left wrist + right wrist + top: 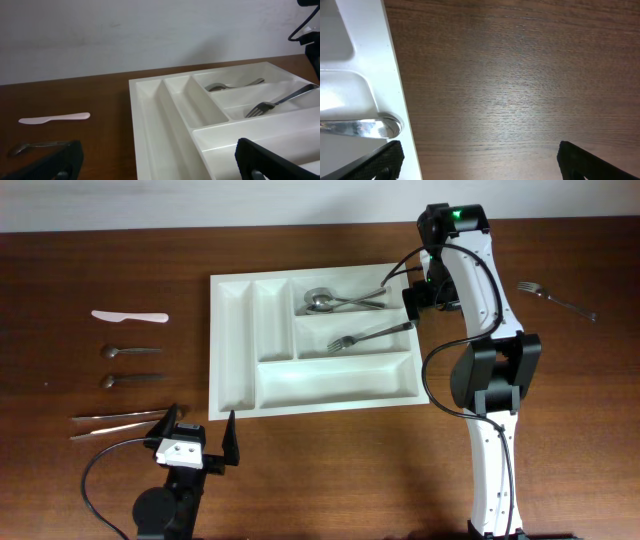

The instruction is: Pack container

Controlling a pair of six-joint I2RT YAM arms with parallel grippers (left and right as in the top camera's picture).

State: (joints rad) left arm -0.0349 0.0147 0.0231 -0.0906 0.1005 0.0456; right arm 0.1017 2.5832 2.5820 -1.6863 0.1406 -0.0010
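Observation:
The container, a white divided tray, lies mid-table. Its top crosswise compartment holds two spoons, and the one below holds a fork. My right gripper hovers at the tray's right edge, open and empty. In the right wrist view its fingers straddle the tray rim and bare wood, beside a shiny handle end. My left gripper stands open and empty just in front of the tray's near left corner. The left wrist view shows the tray, the spoons and the fork.
Left of the tray lie a white plastic knife, two small spoons and two long metal rods. Another fork lies at the far right. The right arm reaches along the tray's right side.

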